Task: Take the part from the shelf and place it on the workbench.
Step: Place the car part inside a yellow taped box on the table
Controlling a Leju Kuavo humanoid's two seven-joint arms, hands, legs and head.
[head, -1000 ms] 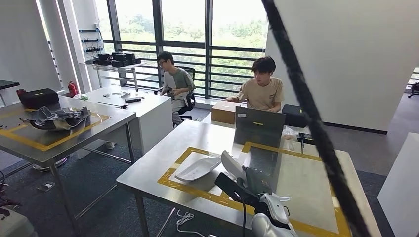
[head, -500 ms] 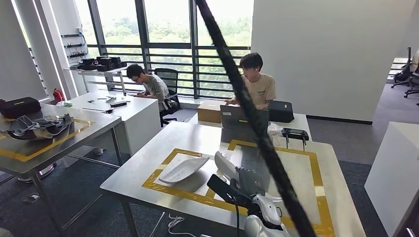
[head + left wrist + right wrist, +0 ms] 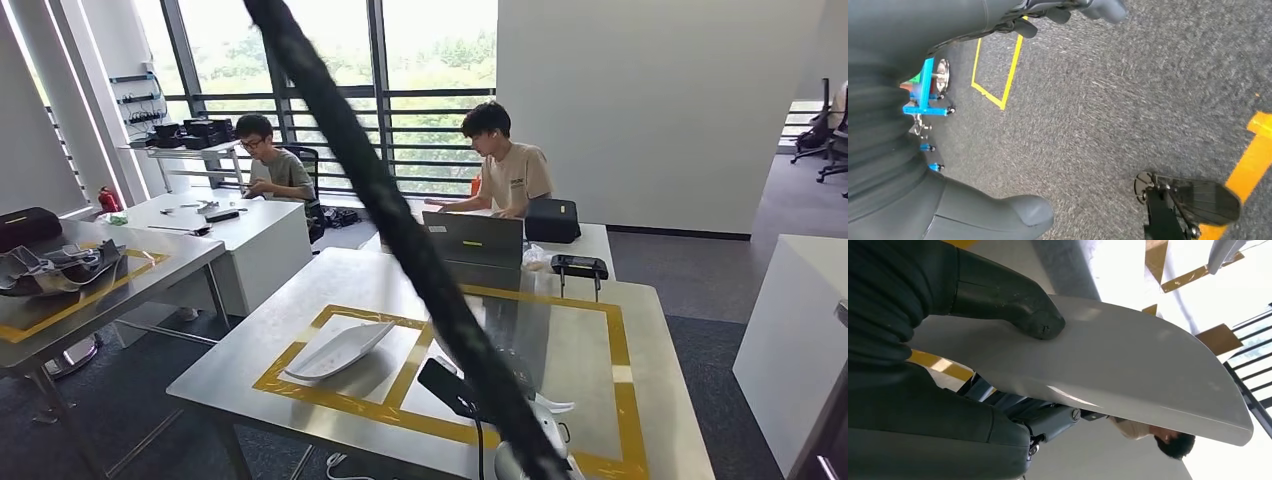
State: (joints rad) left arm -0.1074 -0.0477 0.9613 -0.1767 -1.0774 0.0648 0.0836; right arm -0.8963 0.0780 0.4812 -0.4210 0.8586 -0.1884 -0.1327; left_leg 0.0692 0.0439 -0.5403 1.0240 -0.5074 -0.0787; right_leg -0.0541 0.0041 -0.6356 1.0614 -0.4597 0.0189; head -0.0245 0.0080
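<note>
Nearest to you, the right hand (image 3: 973, 340) was clamped on the smooth white curved shell part (image 3: 1128, 370), the thick grey thumb pressed onto its broad face and the dark fingers tucked beneath, a hold that probably kept the wide piece from tipping while it was carried above the near edge of the steel workbench (image 3: 300, 305). Your left hand (image 3: 973, 210) hung over grey carpet with nothing in it, fingers apart, so it played no role in the carry. Farther out, a second white curved shell (image 3: 338, 352) lay inside the left yellow-taped rectangle (image 3: 330, 318) on the workbench, and the taped field beside it looked like the intended spot. Beyond, a grey laptop (image 3: 474, 240) carried a small yellow label, too small to read; I could make out no other writing.
</note>
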